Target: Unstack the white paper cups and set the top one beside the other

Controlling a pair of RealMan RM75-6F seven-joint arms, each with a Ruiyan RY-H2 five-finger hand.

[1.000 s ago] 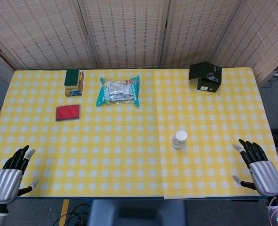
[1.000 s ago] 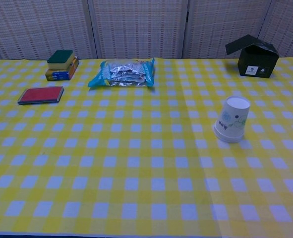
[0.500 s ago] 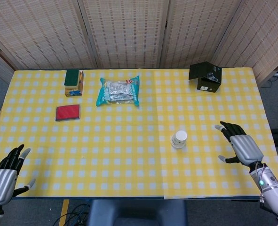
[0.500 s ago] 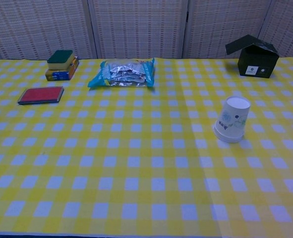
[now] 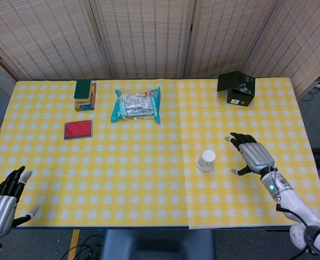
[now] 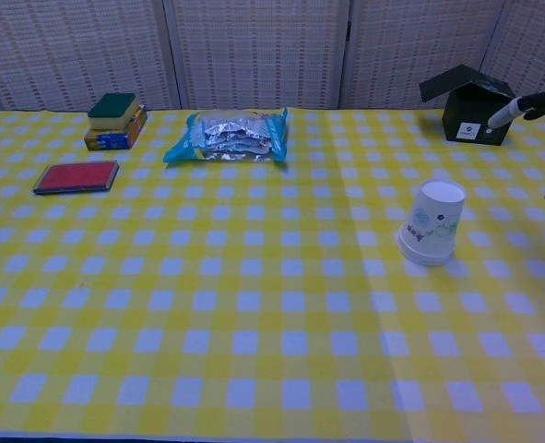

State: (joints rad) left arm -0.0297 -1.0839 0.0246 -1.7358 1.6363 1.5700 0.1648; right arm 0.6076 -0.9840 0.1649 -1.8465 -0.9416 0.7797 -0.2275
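Although the right hand [image 5: 252,156] is already over the counter [image 5: 149,184], the task looks hardly begun: the white paper cups [image 5: 206,160] stand upside down as one stack, and nothing touches them. The stack is the landmark here. In the chest view it leans a little, with the rim on the yellow checked cloth and the flat bottom up; I cannot tell from the pictures how many cups are nested in it. The right hand is near the stack on its right side, fingers spread and holding nothing — in the chest view only some fingertips [image 6: 541,103] show at the picture edge. The left hand [image 5: 2,197] is well apart from the stack, at the near left corner of the counter, also with fingers apart and empty. Behind the stack to the right stands a black box [image 5: 236,89] with its lid open. What is left, in my judgement, is everything — to reach the stack, take the top cup, lift it off, and set it beside the other.
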